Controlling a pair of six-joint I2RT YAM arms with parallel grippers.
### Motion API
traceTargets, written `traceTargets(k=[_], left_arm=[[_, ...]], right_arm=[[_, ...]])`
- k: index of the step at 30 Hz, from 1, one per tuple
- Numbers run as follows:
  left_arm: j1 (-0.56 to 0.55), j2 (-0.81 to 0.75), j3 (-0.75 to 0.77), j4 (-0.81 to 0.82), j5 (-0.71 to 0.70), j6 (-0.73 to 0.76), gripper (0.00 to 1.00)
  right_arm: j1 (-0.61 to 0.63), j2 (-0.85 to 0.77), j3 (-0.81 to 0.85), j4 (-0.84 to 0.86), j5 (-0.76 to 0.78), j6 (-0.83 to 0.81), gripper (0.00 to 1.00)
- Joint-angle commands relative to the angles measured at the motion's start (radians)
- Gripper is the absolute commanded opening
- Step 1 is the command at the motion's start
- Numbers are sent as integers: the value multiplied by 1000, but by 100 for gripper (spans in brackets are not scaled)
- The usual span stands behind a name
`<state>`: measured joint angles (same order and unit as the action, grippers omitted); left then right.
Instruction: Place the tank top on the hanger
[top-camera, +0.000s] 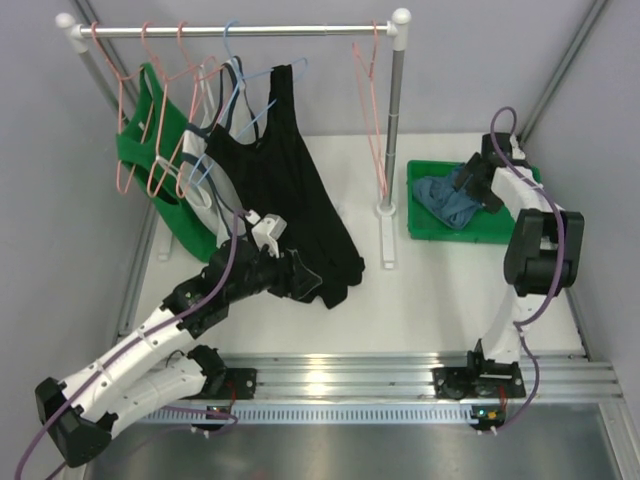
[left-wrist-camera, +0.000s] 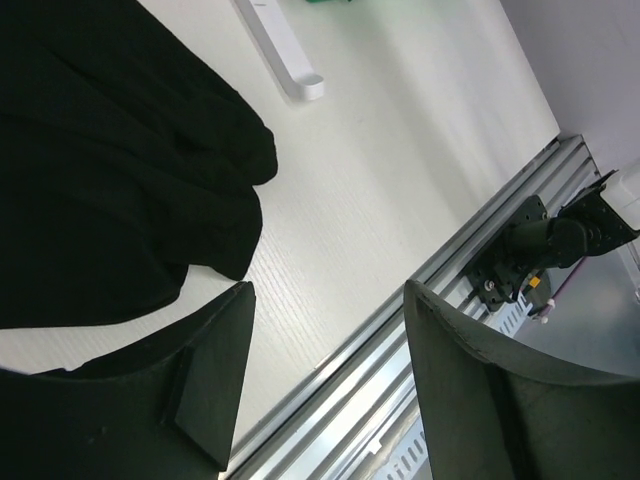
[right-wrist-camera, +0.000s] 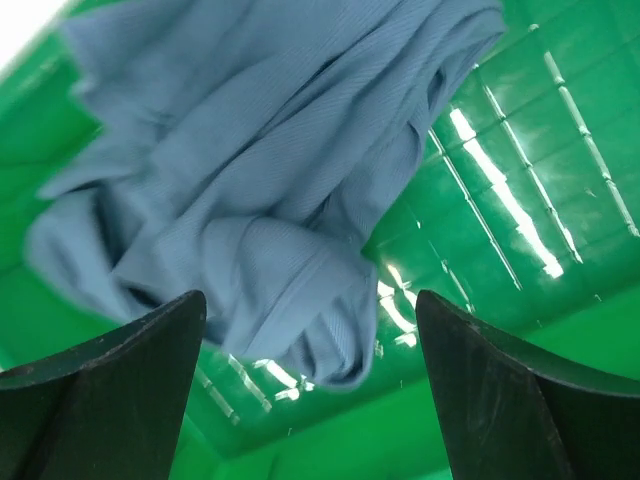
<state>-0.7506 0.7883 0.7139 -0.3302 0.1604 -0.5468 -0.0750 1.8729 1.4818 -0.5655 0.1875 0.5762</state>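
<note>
A dusty blue tank top (top-camera: 447, 200) (right-wrist-camera: 250, 190) lies crumpled in a green tray (top-camera: 424, 236) on the right of the table. The right gripper (top-camera: 466, 186) (right-wrist-camera: 310, 302) hangs close over it, fingers spread wide and not pinching the fabric. The salmon-pink wire hanger (top-camera: 372, 110) hangs at the right end of the rail (top-camera: 260, 30). The left gripper (top-camera: 306, 275) (left-wrist-camera: 328, 290), fingers spread with nothing between them, sits beside the black tank top (top-camera: 290, 190) (left-wrist-camera: 100, 150).

You worked in a robotics lab cell. Grey panels (top-camera: 40, 150) enclosed a white table (top-camera: 420, 300) edged with aluminium rail (top-camera: 350, 372).
</note>
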Motion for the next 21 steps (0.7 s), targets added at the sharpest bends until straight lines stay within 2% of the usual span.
traceTargets(k=[1, 6, 9, 12, 13, 16, 17, 19, 21], left_arm=[[-4, -4, 41, 2, 25, 15, 66], [-3, 0, 62, -30, 19, 28, 66], [-3, 6, 68, -41, 16, 38, 66], [-4, 8, 68, -44, 13, 41, 66], [-3, 8, 67, -43, 11, 41, 66], [-3, 12, 67, -43, 8, 41, 66], [-3, 14, 67, -41, 10, 41, 66], [-3, 17, 68, -40, 13, 45, 66], [-4, 22, 70, -33, 8, 48, 66]], right_arm=[[-9, 69, 71, 4, 13, -21, 85], [-9, 123, 54, 33, -19, -21, 84], [-9, 131, 34, 59, -28, -26, 78], [-9, 131, 23, 75, -31, -42, 63], [-9, 131, 21, 78, -36, -47, 54], [-9, 132, 34, 82, -51, -65, 37], [-9, 132, 35, 82, -71, -68, 23], [-9, 115, 34, 85, -91, -70, 8], [-9, 85, 34, 81, -91, -78, 3]])
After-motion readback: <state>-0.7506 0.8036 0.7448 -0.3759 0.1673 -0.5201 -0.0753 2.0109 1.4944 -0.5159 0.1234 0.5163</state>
